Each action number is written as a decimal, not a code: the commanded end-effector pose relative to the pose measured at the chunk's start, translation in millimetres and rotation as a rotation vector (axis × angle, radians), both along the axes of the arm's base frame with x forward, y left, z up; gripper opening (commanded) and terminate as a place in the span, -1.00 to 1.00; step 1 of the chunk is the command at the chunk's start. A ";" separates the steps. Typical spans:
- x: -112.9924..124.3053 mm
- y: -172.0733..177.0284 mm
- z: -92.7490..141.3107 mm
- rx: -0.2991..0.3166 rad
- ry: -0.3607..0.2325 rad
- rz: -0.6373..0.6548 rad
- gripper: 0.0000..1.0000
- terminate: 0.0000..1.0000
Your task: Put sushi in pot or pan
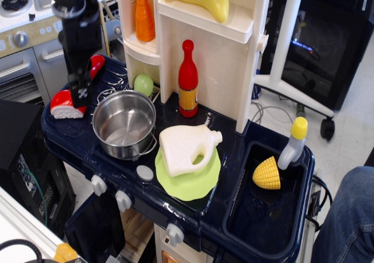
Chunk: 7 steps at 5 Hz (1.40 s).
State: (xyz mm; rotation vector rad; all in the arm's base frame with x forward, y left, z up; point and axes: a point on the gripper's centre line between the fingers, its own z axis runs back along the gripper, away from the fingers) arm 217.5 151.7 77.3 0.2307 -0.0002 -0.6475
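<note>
At nine o'clock of the empty pot (124, 123), the tool (80, 94) hovers over the ungrasped sushi (63, 104), jaws apart.

- I have a single view, set high and off to the front right of the toy kitchen counter (76, 135), looking down at an angle across it
- It sits at middle range: my arm's gripper (81, 86) shows at upper left, the sink basin (245, 216) at lower right
- Beyond the counter I see floor and a monitor stand (290, 52)
- No second view to compare
</note>
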 end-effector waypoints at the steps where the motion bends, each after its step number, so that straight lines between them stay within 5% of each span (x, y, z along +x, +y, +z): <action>1: 6.1 22.4 0.1 0.028 -0.061 -0.048 1.00 -1.00; 7: 5.5 44.9 -40.7 -0.047 -0.127 -0.054 1.00 -1.00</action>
